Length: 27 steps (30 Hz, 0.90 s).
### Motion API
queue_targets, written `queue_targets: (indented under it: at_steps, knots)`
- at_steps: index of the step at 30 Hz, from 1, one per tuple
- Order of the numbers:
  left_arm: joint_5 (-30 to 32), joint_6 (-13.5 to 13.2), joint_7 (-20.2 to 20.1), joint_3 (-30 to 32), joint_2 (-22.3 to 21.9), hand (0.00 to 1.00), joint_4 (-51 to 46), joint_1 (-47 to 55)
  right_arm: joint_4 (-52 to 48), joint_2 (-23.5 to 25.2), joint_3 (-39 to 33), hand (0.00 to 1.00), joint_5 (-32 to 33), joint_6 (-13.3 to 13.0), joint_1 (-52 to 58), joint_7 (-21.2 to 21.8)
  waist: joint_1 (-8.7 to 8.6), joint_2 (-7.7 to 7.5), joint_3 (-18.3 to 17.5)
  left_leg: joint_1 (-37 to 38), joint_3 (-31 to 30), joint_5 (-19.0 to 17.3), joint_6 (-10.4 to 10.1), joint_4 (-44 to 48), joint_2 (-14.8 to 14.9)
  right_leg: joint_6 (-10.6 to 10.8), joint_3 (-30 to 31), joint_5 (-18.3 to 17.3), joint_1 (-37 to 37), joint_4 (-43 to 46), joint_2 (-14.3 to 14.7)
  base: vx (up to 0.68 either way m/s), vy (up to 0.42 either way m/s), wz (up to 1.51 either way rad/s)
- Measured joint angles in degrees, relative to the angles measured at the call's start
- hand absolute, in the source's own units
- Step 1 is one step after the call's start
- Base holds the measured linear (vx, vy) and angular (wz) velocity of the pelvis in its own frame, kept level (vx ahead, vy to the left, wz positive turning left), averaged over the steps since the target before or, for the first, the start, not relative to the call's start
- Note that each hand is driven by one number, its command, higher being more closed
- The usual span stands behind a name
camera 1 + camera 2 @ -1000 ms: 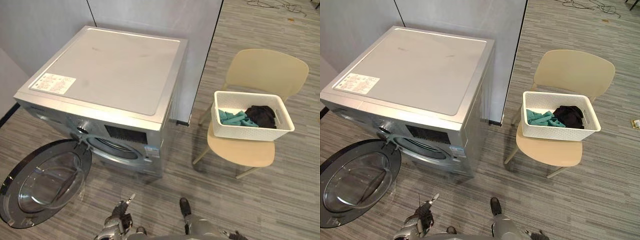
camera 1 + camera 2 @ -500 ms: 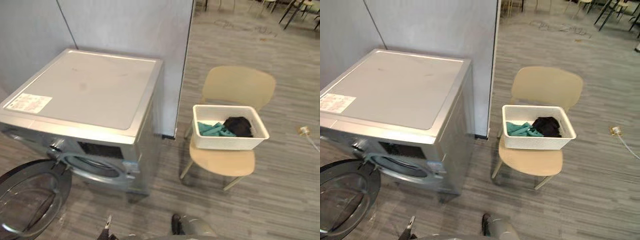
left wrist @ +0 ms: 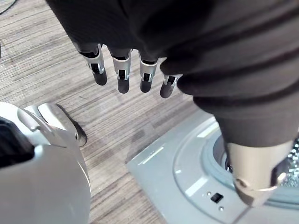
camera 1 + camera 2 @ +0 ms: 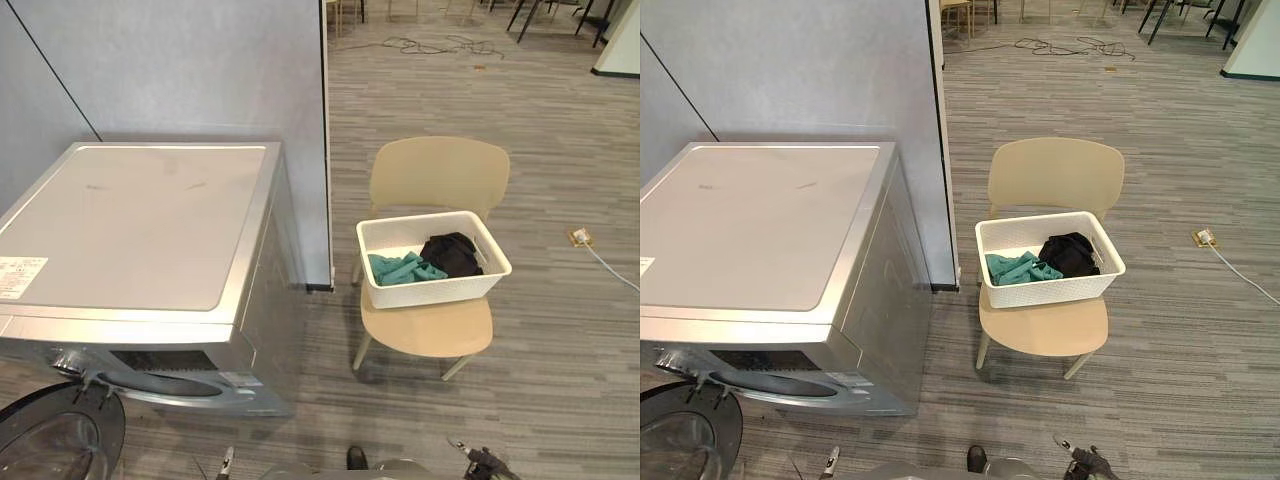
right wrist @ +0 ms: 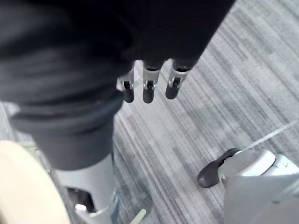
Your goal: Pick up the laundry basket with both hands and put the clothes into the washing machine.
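Basket (image 4: 440, 287) (left hand (image 3: 122, 71), right hand (image 5: 148, 87) slack)

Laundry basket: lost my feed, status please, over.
Left hand and right hand open, empty. Laundry basket with clothes untouched on chair. Washing machine door open.

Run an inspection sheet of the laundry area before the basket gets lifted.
Surface: grey striped floor.
Job's things: white laundry basket on the beige chair seat, holding teal clothes and black clothes; washing machine to its left, door open.
Clutter: nothing seen.
Hands: left hand open, empty, by the door; right hand open, empty, over the floor.
Cables: white cable and floor socket right of the chair; dark cables far back.
Surroundings: grey partition wall behind the machine.
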Motion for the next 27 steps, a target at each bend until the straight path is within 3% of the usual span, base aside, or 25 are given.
queue_targets:
  at_steps: [1,3,4,5,7,9,10,11,12,13,15,17,20,22,24,25,27]
  knots:
    - [0.08,0.08,0.11,-1.27,0.48,0.00,-0.39,-0.53,-1.42,-0.20,0.12,0.00,0.40,-0.23,0.00,-0.20,-0.44,-0.50,1.27,1.86,0.86,0.00,0.00,0.82,0.07,-0.25,-2.33,-0.07,-4.73,14.43,-2.75,0.04,-0.102,-0.09]
    - [0.71,0.46,0.28,-1.57,0.43,0.00,-0.45,-2.04,-1.64,-0.78,0.69,0.00,0.28,-0.75,0.90,-0.42,-0.78,0.18,1.98,3.86,0.79,-0.02,-0.02,1.24,1.45,-0.73,-3.13,-0.28,-8.37,24.51,-6.27,0.06,-0.158,0.25]
    - [1.66,0.44,0.28,-1.61,0.43,0.00,-0.65,-2.60,-1.61,-0.77,0.45,0.00,0.23,-0.76,1.85,-0.53,-1.40,-0.31,1.84,4.89,0.01,-0.06,-0.10,1.03,2.55,-0.74,-2.82,-0.27,-8.93,24.76,-9.20,0.09,-0.204,0.58]
    - [1.92,0.44,0.32,-1.62,0.44,0.00,-1.13,-2.85,-1.57,-0.65,0.20,0.00,0.18,-0.69,2.38,-0.54,-1.56,-0.56,1.77,5.32,-0.53,-0.16,-0.27,0.62,3.08,-0.83,-2.52,-0.22,-8.83,23.75,-10.87,0.13,-0.257,0.75]
    - [2.71,0.39,0.39,-2.68,0.10,0.00,-2.76,-4.04,-1.42,-0.38,-1.40,0.00,0.30,-0.29,4.57,-0.94,-1.46,-0.89,1.48,6.14,-1.06,-1.63,-2.79,0.13,4.93,-2.01,0.05,-0.26,-8.37,15.16,-16.79,0.25,-0.345,0.47]
    - [4.16,0.41,0.61,-2.94,0.45,0.00,-2.81,-3.25,-0.17,-0.19,-3.16,0.00,0.26,0.47,5.13,-1.71,-1.53,-1.76,1.00,7.48,-1.37,-1.93,-4.78,0.03,5.46,-4.26,2.56,4.29,-3.89,-1.00,-19.98,0.25,-0.413,-0.05]
    - [5.84,0.38,0.93,-2.92,0.85,0.00,-2.87,-2.53,0.73,0.27,-4.31,0.00,0.26,0.72,5.67,-1.70,-1.65,-3.08,0.08,8.14,-1.91,-2.53,-5.93,0.05,5.67,-1.10,3.69,8.38,-0.81,-8.64,-20.52,0.24,-0.460,-0.32]
    - [7.94,0.46,1.02,-3.07,0.42,0.00,-2.50,-2.35,2.04,0.51,-6.28,0.00,0.26,0.77,6.09,-1.74,-1.58,-1.10,-1.28,8.09,-2.16,-3.07,-7.13,0.02,7.80,1.89,2.31,3.44,2.17,-13.63,-18.34,0.23,-0.518,-0.50]
    - [9.87,0.46,0.97,-3.18,-1.49,0.00,-2.29,-2.04,2.65,-0.16,-7.58,0.00,0.28,0.91,5.92,-2.00,-1.61,1.47,-2.01,7.07,-2.18,-2.43,-8.07,0.14,10.71,1.85,0.87,3.11,2.54,-16.78,-15.96,0.16,-0.394,-0.39]
    - [11.27,0.46,0.98,-3.15,-2.26,0.00,-2.28,-2.19,2.69,-0.37,-7.91,0.00,0.28,1.07,6.07,-2.27,-2.12,2.22,-2.27,6.88,-2.19,-1.18,-8.84,0.01,11.31,1.54,0.70,2.98,2.60,-16.79,-15.25,0.10,-0.384,-0.27]
    - [13.45,0.42,1.20,-2.70,-2.82,0.00,-2.26,-2.01,3.21,-0.82,-9.17,0.00,0.27,1.66,6.05,-3.16,-2.80,2.41,-2.52,7.68,-2.09,4.15,-10.72,0.59,12.30,-0.57,0.85,1.48,3.31,-15.99,-13.38,0.07,-0.399,-0.15]
    - [13.52,0.39,1.76,-2.33,-2.66,0.00,-1.99,-1.36,3.46,-1.23,-9.23,0.00,0.28,1.64,5.33,-3.16,-3.15,2.76,-2.75,6.98,-2.18,5.59,-10.81,2.82,13.84,-1.60,0.61,0.55,4.02,-16.80,-11.69,0.04,-0.300,-0.15]
    - [13.13,0.44,2.40,-1.07,-2.13,0.00,-1.51,-1.35,3.41,-1.99,-10.48,0.00,0.78,1.37,3.70,-3.31,-3.23,2.20,-2.88,2.20,-2.66,9.06,-7.46,9.84,16.70,-3.39,-1.62,1.28,6.32,-20.57,-10.04,0.00,-0.223,0.18]
    - [12.91,0.44,2.51,-1.46,-1.05,0.00,-1.44,-0.86,-1.85,-2.16,-9.01,0.00,3.26,1.28,3.82,-4.53,-3.27,1.29,-2.89,0.30,-0.99,13.79,-5.80,11.85,17.79,-4.92,-2.89,2.38,8.63,-23.72,-9.51,0.00,-0.214,0.29]
    - [12.84,0.37,2.60,-1.82,-1.03,0.00,-1.49,-0.22,-13.04,-1.54,-5.16,0.00,5.13,0.46,5.08,-5.57,-3.37,1.47,-3.10,-0.58,0.14,13.79,-6.16,12.39,17.95,-5.83,-2.95,3.15,9.27,-25.52,-9.43,0.02,-0.147,0.06]
    - [12.83,0.31,2.71,-3.31,-0.96,0.00,-1.53,-0.06,-21.76,-1.71,-1.92,0.00,5.90,-0.35,6.25,-5.54,-3.40,1.51,-3.12,-1.44,-0.64,9.75,-7.83,12.06,15.37,-5.99,-2.63,3.93,9.41,-27.04,-9.66,0.01,-0.087,-0.01]
    - [12.90,0.06,3.10,-5.29,-0.69,0.00,-1.60,-0.02,-32.50,-1.58,0.84,0.00,5.96,-2.53,6.99,-5.37,-3.40,1.53,-3.14,-1.78,-1.72,5.94,-8.98,6.90,10.10,-6.06,-2.71,5.78,10.56,-30.18,-10.10,-0.01,-0.011,0.09]
